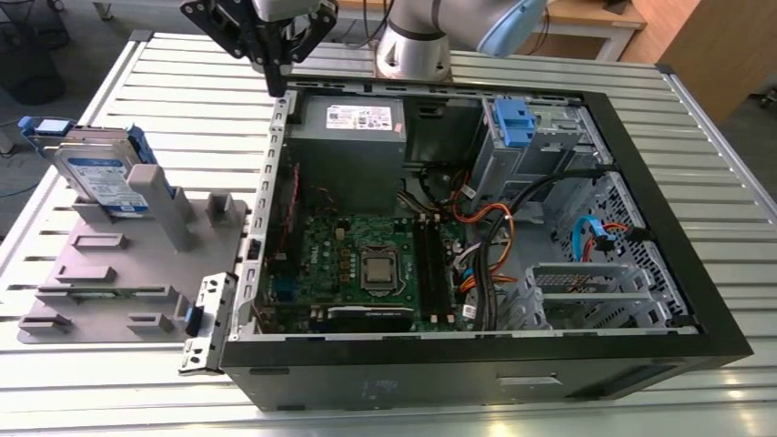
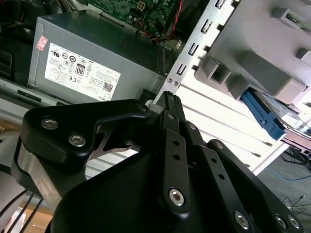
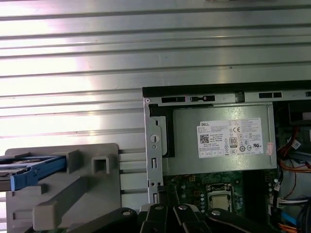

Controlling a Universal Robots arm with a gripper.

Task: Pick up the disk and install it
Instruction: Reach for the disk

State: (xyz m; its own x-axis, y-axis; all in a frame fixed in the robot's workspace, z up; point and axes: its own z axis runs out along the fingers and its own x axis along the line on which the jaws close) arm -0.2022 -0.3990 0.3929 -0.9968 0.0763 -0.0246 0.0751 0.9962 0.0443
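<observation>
Exterior view: tool (image 1: 277,84) closed, empty, near case (image 1: 486,364); disk (image 1: 104,177), white-and-blue label, stands in holder (image 1: 109,273).

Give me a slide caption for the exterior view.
Empty gripper near a corner of the open computer case; the disk stands in the grey holder.

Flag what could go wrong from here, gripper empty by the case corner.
Gripper hangs shut by the case wall; a low sweep toward the disk could clip that wall.
Disk stands upright in the grey fixture, so a tilted grasp may slip.
Loose cables crowd the bays.
</observation>
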